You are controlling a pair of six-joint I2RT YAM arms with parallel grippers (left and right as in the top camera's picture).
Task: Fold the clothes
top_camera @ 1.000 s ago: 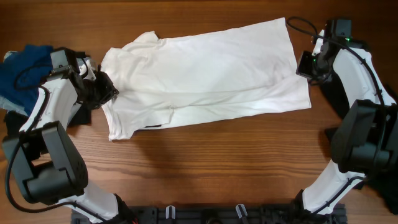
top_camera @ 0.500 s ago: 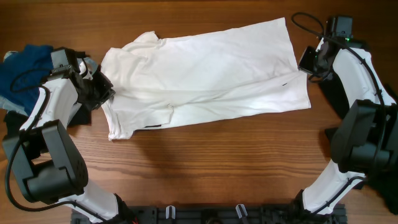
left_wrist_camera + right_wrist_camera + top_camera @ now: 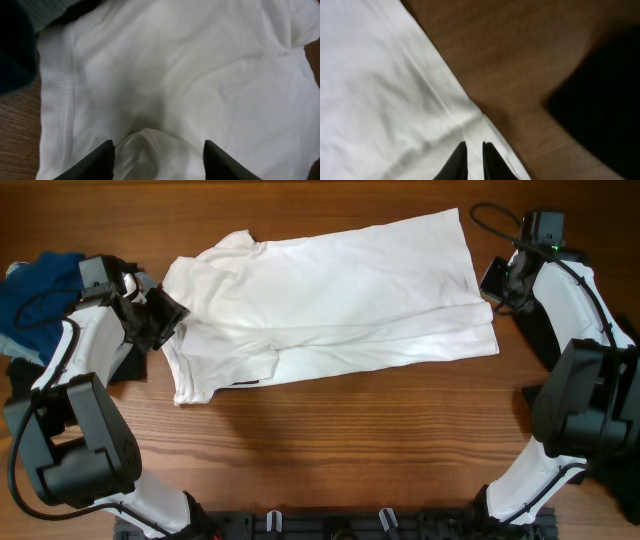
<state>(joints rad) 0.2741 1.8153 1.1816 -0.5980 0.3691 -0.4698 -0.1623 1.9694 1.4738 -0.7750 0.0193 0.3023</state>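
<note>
The clothes are mainly a white T-shirt (image 3: 330, 300) lying across the wooden table, collar end to the left, with its lower edge folded up. A thin black print (image 3: 248, 384) peeks out at the lower left. My left gripper (image 3: 168, 314) sits at the shirt's left end. In the left wrist view it (image 3: 159, 159) stands open, a raised pucker of white cloth (image 3: 155, 150) between the fingers. My right gripper (image 3: 489, 292) is at the shirt's right hem. Its jaws (image 3: 475, 160) are nearly shut, and the white hem (image 3: 470, 122) lies below them.
A heap of blue and dark garments (image 3: 40, 290) lies at the far left behind my left arm, showing as a dark edge (image 3: 15, 50) in the left wrist view. A black patch (image 3: 600, 100) lies on the bare wood beside the hem.
My left gripper has opened and let go of the cloth, leaving a pucker. At the right, the hem has come down and lies flat in a fold. My right gripper has shifted slightly.
</note>
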